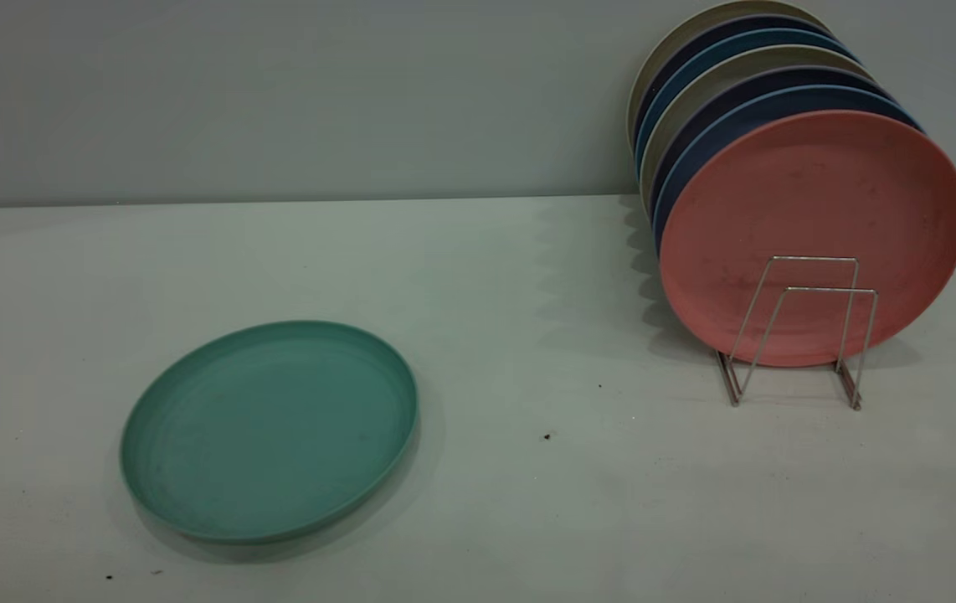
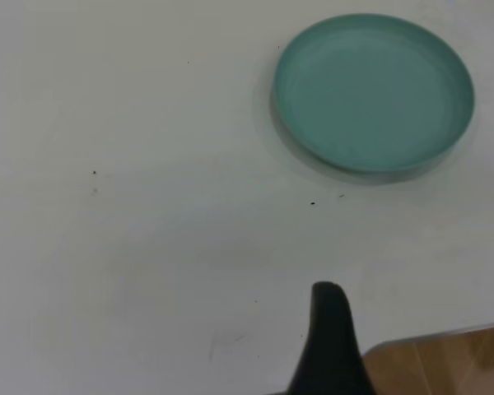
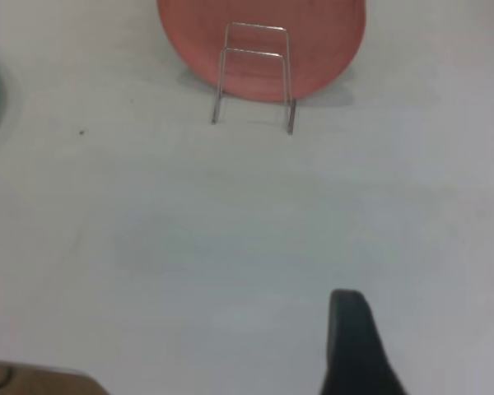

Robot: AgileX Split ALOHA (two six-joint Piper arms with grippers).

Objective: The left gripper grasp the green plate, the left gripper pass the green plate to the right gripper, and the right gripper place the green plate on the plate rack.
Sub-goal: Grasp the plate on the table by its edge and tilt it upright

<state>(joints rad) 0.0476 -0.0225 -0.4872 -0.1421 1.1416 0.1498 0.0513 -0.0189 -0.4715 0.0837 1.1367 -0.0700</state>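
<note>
Flat, open face upward, the green plate (image 1: 269,431) lies well apart from the plate rack (image 1: 804,331). Whether either gripper's fingers (image 2: 332,346) are apart cannot be told.

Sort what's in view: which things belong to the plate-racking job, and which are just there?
Job:
green plate, flat on the table
plate rack
left gripper
right gripper

Just there:
pink plate, frontmost in the rack
blue and beige plates behind it

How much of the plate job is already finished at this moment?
Nothing is done yet. The round teal-green plate lies flat on the white table, untouched. The left gripper's finger is well short of it; the right one's is far from the silver wire plate rack. Grasp, handover and racking all remain.
</note>
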